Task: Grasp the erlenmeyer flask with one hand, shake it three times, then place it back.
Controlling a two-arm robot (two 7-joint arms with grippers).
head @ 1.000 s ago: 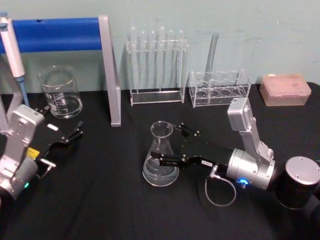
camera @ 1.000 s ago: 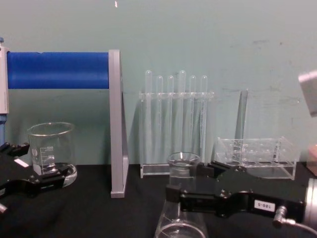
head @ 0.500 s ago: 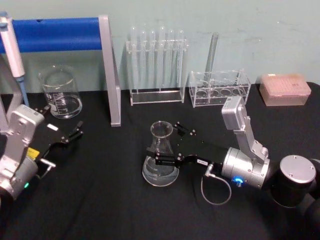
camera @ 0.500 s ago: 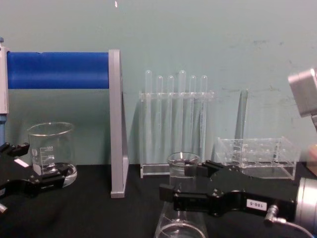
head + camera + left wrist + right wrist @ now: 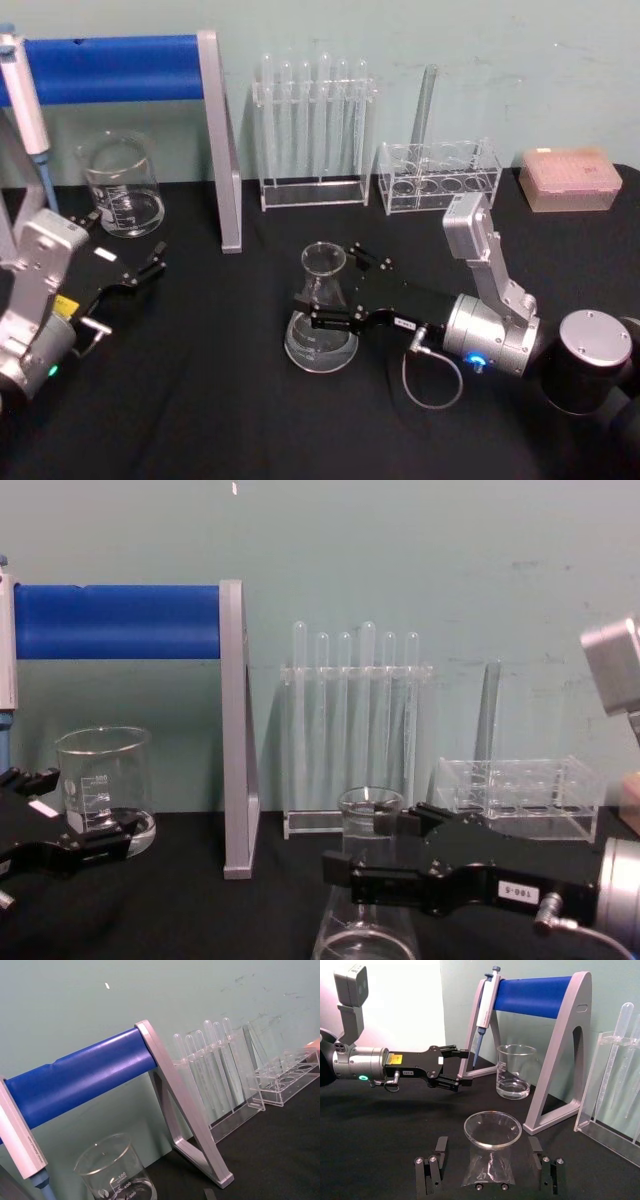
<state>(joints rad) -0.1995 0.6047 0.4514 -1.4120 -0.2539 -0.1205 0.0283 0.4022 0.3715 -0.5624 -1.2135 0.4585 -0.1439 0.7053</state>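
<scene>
Erlenmeyer flask (image 5: 320, 335) stands upright on the desk (image 5: 220, 400), about mid-desk and a bit twd the robot's right. Its long axis is vertical, rim up, wide base flat on the black cloth.

The right claw (image 5: 328, 280) comes in level from the robot's right and straddles the flask: one finger on the far side, one on the near side, glass between. Right wrist view shows fingers (image 5: 431, 1172) spread wide w/ a clear gap to the glass each side. So the claw is open and holds nothing yet; flask sits roughly centred in the opening.

Key relation: the flask isn't ahead of the claw, it's already inside it. The closing line runs near-to-far across the glass, square to the flask's vertical axis. Judging from chest view, the fingers sit at about lower neck / top of the cone. Exact height is hard to call, as the claw body hides that part. If they're on the slope, the grip could ride upward as it closes; on the straight neck it should seat ok.

Next move prob needs only a straight squeeze, no more reach, then a lift clear of the desk before the shakes.

Left claw (image 5: 158, 258) is parked well off at the robot's left, near the beaker (image 5: 122, 185), fingers apart, empty. Right arm is much the nearer.
</scene>
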